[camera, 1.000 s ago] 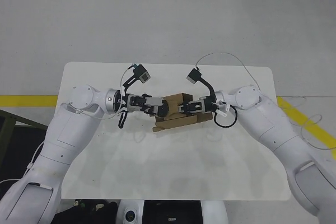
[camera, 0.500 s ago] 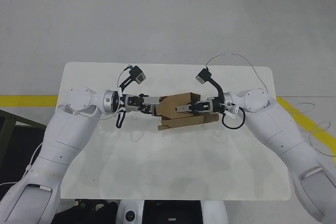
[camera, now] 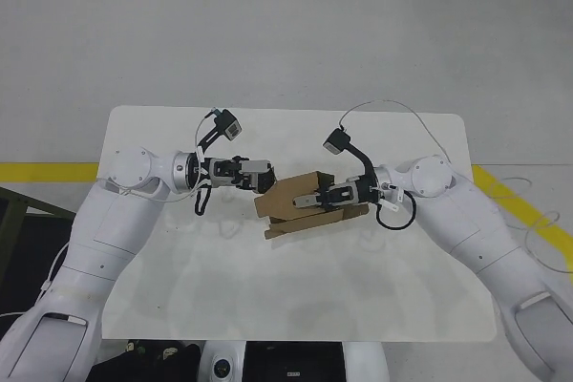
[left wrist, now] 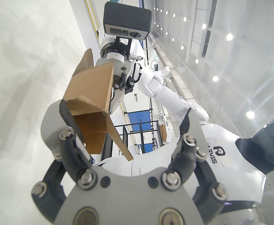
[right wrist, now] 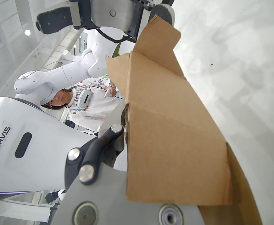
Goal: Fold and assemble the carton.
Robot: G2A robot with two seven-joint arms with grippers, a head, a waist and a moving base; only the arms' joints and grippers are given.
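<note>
Carton (camera: 296, 199), brown board, partly unfolded into a tube, was held tilted in the air above the middle of the tabletop (camera: 172, 277), its lower flap down toward the surface. Right claw (camera: 317, 201) was clamped on the carton's upper wall. Left claw (left wrist: 125, 111) stood spread wide at the carton's open end, one pad just beside a flap edge, gripping nothing. Visible carton faces were plain brown.

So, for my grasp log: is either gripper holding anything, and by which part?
The right gripper pinches the carton by a wall panel at its own end. The left gripper is open, holding nothing.
</note>
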